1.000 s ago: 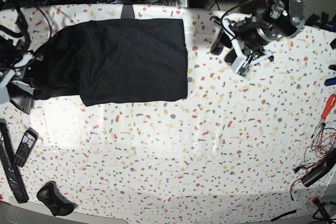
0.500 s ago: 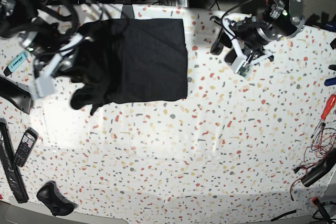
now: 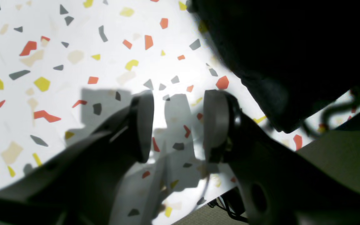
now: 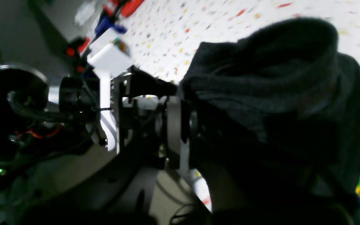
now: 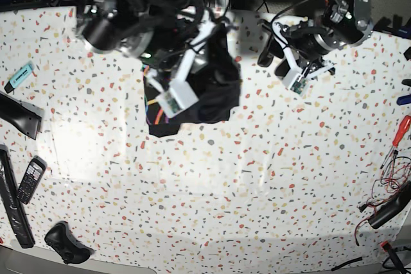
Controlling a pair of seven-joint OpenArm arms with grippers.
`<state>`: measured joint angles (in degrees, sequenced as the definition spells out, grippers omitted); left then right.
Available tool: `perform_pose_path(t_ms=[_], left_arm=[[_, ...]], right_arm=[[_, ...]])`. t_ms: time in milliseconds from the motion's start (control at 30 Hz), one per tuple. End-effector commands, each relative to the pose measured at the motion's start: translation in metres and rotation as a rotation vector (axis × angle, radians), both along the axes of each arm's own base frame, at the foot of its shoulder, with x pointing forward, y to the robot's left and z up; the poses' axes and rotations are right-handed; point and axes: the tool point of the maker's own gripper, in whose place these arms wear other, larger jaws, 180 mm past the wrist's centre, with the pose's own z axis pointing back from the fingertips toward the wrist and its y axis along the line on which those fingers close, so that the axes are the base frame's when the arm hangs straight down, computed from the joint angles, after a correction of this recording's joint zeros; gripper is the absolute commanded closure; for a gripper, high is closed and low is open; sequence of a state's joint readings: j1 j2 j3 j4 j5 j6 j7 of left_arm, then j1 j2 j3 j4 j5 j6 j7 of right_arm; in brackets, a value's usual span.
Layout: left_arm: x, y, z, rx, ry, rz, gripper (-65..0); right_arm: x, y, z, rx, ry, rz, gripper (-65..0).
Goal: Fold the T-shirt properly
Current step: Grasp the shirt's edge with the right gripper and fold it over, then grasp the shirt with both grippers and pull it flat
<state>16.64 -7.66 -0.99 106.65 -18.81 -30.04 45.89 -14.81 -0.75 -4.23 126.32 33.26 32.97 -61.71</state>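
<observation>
Black T-shirt (image 5: 215,91), bunched & folded over, rainbow print edge showing, table's far-centre

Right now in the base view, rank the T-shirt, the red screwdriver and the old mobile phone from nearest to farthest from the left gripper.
Measured from the left gripper, at the view's upper right:
1. T-shirt, bunched toward the view's left of it, held up by the right gripper.
2. Red screwdriver, at the view's right edge, lower down.
3. Mobile phone, far across at the view's left edge.
</observation>
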Motion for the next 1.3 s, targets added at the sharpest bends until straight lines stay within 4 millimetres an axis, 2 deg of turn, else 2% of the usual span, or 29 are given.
perform_pose_path(t_ms=[0, 167, 267, 333, 433, 600, 700, 733, 833, 900, 1033, 1133, 1267], left_arm=[[0.006, -0.002, 0.010, -0.018, -0.037, 0.000, -24.5], [0.005, -0.001, 0.009, -0.014, -0.030, -0.001, -24.5], [0.005, -0.001, 0.009, -0.010, -0.031, -0.001, -24.5], [0.005, 0.005, 0.005, 0.032, -0.033, 0.001, -24.5], [0.006, 0.016, 0.001, 0.097, -0.042, -0.002, -24.5], [0.008, 0.027, 0.004, 0.107, -0.058, -0.011, -24.5], [0.006, 0.011, 0.016, -0.039, -0.046, -0.013, -24.4], [0.005, 0.004, 0.021, -0.100, -0.038, -0.019, -23.1], [-0.005, -0.021, 0.030, -0.229, 0.002, -0.060, -13.6], [-0.016, -0.036, 0.027, -0.237, 0.039, -0.112, -7.4], [-0.039, -0.068, 0.022, -0.253, 0.093, -0.220, -0.3], [-0.048, -0.083, 0.022, -0.273, 0.118, -0.237, 0.0], [-0.057, -0.093, 0.018, -0.309, 0.157, -0.203, 0.0]], right_arm=[[0.005, 0.008, 0.008, 0.037, -0.024, 0.001, 0.0], [0.008, 0.032, -0.010, 0.031, 0.037, 0.042, -1.0], [0.010, 0.039, -0.007, 0.033, 0.025, 0.065, -14.5], [0.012, 0.041, -0.003, 0.038, 0.011, 0.074, -20.6], [0.013, 0.044, 0.003, 0.065, 0.007, 0.088, -21.6], [0.015, 0.044, 0.007, 0.069, -0.004, 0.090, -21.5], [0.023, 0.034, 0.000, 0.019, -0.014, 0.053, -20.9], [0.028, 0.029, -0.003, -0.014, -0.024, 0.034, -18.9], [0.041, 0.009, -0.009, -0.094, -0.068, -0.017, -6.9], [0.047, -0.003, -0.014, -0.142, -0.087, -0.040, -0.5], [0.062, -0.029, -0.030, -0.243, -0.093, -0.095, 0.0], [0.078, -0.046, -0.041, -0.278, -0.074, -0.136, 0.0], [0.095, -0.065, -0.070, -0.313, 0.022, -0.167, 0.0]])
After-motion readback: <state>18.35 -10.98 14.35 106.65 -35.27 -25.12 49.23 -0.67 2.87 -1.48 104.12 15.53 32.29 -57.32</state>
